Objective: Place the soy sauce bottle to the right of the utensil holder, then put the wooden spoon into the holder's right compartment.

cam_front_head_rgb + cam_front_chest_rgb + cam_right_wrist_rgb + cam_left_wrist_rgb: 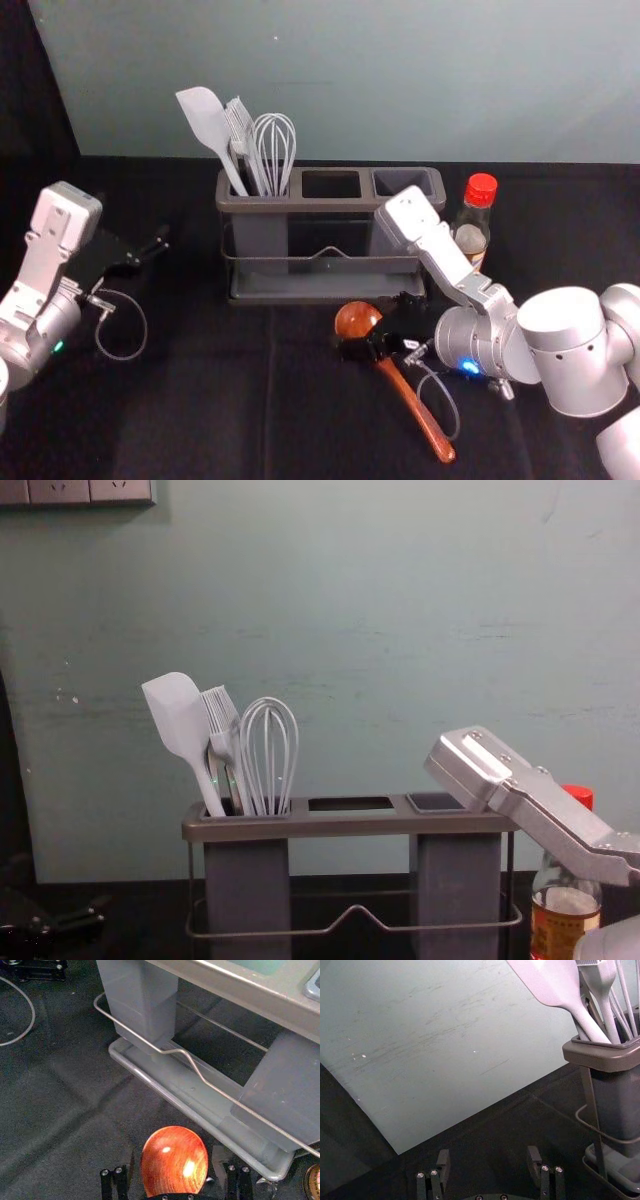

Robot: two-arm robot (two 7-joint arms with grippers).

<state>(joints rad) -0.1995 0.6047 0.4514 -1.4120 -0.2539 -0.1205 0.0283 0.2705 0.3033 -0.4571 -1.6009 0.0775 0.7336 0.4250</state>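
The wooden spoon (415,410) lies on the dark cloth before the utensil holder (318,205), bowl toward the holder. My right gripper (376,328) is low over its bowl end; in the right wrist view the right gripper (174,1156) stands open, a finger on either side of the spoon's bowl (174,1162). The soy sauce bottle (471,238) stands upright to the right of the holder, partly behind my right arm; the chest view shows its label (565,930). My left gripper (150,252) is left of the holder, and in the left wrist view the left gripper (489,1154) is open.
A white spatula (208,125), a brush and a whisk (275,150) stand in the holder's left compartment. A wire rail (190,1060) runs along the holder's front above its tray. The wall (350,630) rises behind.
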